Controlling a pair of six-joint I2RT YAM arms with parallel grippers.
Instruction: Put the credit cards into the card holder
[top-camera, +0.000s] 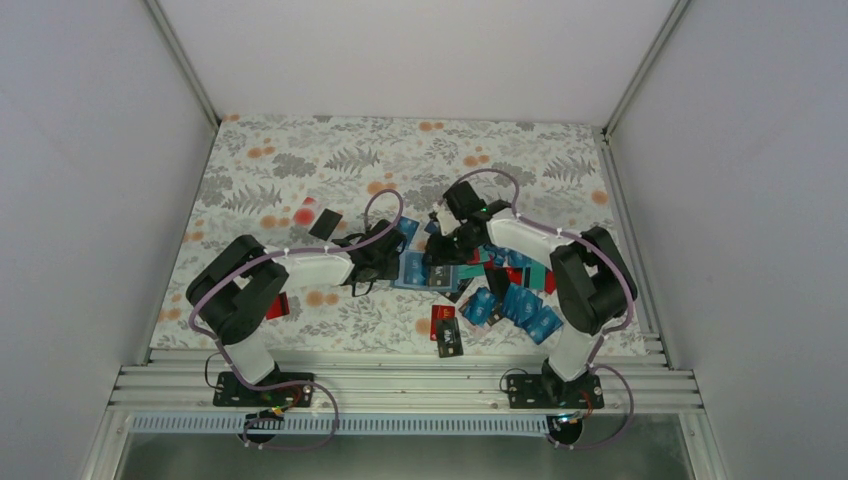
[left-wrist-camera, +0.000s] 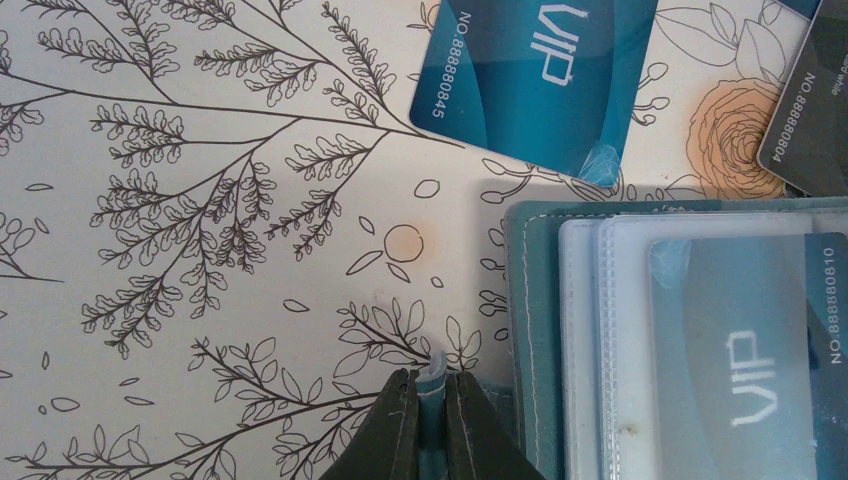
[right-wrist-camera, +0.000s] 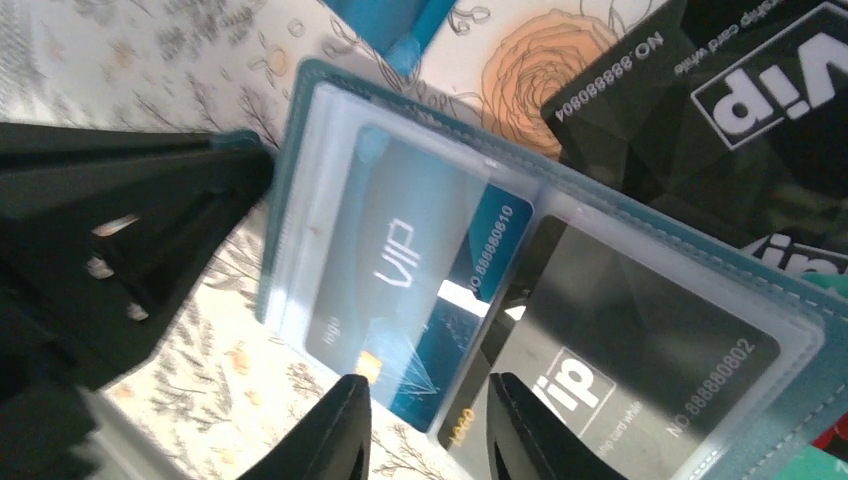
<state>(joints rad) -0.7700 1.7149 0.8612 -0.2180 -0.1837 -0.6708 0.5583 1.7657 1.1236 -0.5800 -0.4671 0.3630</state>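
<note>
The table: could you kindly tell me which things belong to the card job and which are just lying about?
Job: holder; loose cards; blue card in its sleeve; left tool, shut on the holder; right tool, open above it.
Lying about: floral cloth.

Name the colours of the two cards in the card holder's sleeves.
One blue card, one black card; clearest from the right wrist.
</note>
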